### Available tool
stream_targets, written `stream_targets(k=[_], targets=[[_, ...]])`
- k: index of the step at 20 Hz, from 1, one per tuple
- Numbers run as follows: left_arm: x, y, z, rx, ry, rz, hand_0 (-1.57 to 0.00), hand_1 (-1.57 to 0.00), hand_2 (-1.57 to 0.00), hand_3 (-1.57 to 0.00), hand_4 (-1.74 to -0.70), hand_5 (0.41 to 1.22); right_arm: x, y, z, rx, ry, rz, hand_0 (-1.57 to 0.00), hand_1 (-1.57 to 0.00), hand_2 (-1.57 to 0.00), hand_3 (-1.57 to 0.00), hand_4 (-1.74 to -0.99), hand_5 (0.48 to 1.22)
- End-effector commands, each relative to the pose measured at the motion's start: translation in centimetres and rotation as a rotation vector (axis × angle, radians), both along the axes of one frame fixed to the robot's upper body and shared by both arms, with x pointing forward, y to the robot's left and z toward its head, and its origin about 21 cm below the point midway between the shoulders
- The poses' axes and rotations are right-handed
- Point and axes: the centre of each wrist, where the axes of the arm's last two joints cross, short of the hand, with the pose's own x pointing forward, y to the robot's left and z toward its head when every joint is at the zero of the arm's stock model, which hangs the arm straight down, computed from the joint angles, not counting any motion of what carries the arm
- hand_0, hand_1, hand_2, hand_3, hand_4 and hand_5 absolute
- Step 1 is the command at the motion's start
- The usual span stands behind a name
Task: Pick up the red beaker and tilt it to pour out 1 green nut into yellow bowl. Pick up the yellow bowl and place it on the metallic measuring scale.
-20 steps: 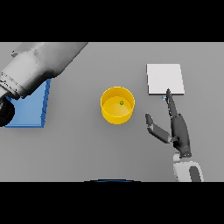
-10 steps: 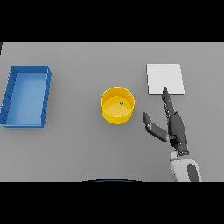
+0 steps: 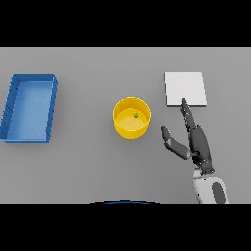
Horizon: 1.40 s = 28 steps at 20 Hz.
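Note:
The yellow bowl (image 3: 131,117) stands upright near the middle of the table with one small green nut (image 3: 136,115) inside it. The metallic measuring scale (image 3: 185,88), a flat pale square, lies to the bowl's right and a little farther back. My right hand (image 3: 196,139) is open just right of the bowl, fingers stretched toward the scale's near edge, thumb spread toward the bowl without touching it. No red beaker shows anywhere. My left hand is out of view.
A blue rectangular tray (image 3: 50,109) sits at the far left of the table, with nothing visible inside it.
The left arm, which reached over the blue tray a second ago, has withdrawn out of view. The right hand has shifted slightly toward the bowl.

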Motion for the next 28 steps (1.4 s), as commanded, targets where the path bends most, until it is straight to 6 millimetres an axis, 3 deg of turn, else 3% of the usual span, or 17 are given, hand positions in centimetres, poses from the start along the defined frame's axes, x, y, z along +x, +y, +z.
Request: stream_targets(k=[1,6,9,13,17,18,20,21,23,25,28], targets=[[-0.4,0.4,-0.8,-0.03,0.013,0.029,-1.57,-1.57,-1.57,-1.46,-1.74,1.221,0.1,-0.2,0.0,-0.02,0.001,-0.01,0.0,0.0,0.0,0.0,-1.188,0.696],[-3.9,1.2,-6.2,-0.185,0.014,0.103,-1.57,-1.57,-1.57,-1.38,-1.74,1.221,-0.1,-0.4,-0.3,-0.029,-0.003,-0.003,0.0,0.0,0.0,0.0,-1.202,0.709],[-5.9,0.8,-8.0,-0.24,0.026,0.131,-1.57,-1.57,-1.57,-1.39,-1.74,1.221,0.4,-0.4,0.3,-0.036,-0.007,-0.013,0.0,0.0,0.0,0.0,-1.202,0.699],[-8.3,0.4,-10.2,-0.268,0.065,0.173,-1.57,-1.57,-1.57,-1.38,-1.74,1.221,0.1,0.0,-0.5,-0.025,0.004,-0.006,0.0,0.0,0.0,0.0,-1.186,0.687],[-9.7,-0.1,-11.5,-0.317,0.15,0.14,-1.57,-1.57,-1.57,-1.37,-1.73,0.955,0.4,-0.1,0.2,-0.02,0.003,-0.012,0.0,0.0,0.0,0.0,-1.168,0.679],[-9.9,-0.4,-11.5,-0.311,0.177,0.113,-1.57,-1.57,-1.57,-1.41,-1.66,0.888,0.6,-0.1,-0.1,-0.019,0.01,-0.007,0.0,0.0,0.0,0.0,-1.165,0.678],[-10.7,-0.4,-10.9,-0.283,0.198,0.012,-1.57,-1.54,-1.49,-1.24,-1.31,0.774,0.4,0.0,-0.2,-0.028,0.012,-0.012,0.0,0.0,0.0,0.0,-1.163,0.671],[-11.1,-0.3,-10.9,-0.265,0.214,-0.04,-1.5,-1.38,-1.31,-1.1,-1.15,0.74,0.4,0.0,0.0,-0.032,0.006,-0.007,0.0,0.0,0.0,0.0,-1.159,0.669],[-12.0,0.2,-11.0,-0.293,0.251,-0.12,-1.0,-0.88,-0.84,-0.71,-0.93,0.697,-0.2,-0.4,-0.1,-0.029,-0.002,-0.005,0.0,0.0,0.0,0.0,-1.162,0.671],[-12.2,0.7,-10.6,-0.298,0.279,-0.146,-0.64,-0.56,-0.54,-0.45,-0.82,0.667,0.1,-0.3,-0.2,-0.026,0.009,-0.006,0.0,0.0,0.0,0.0,-1.151,0.677],[-12.2,0.8,-11.1,-0.219,0.316,-0.157,-0.33,-0.29,-0.27,-0.23,-0.75,0.647,0.1,-0.1,-0.1,-0.027,-0.005,0.002,0.0,0.0,0.0,0.0,-1.148,0.688]])
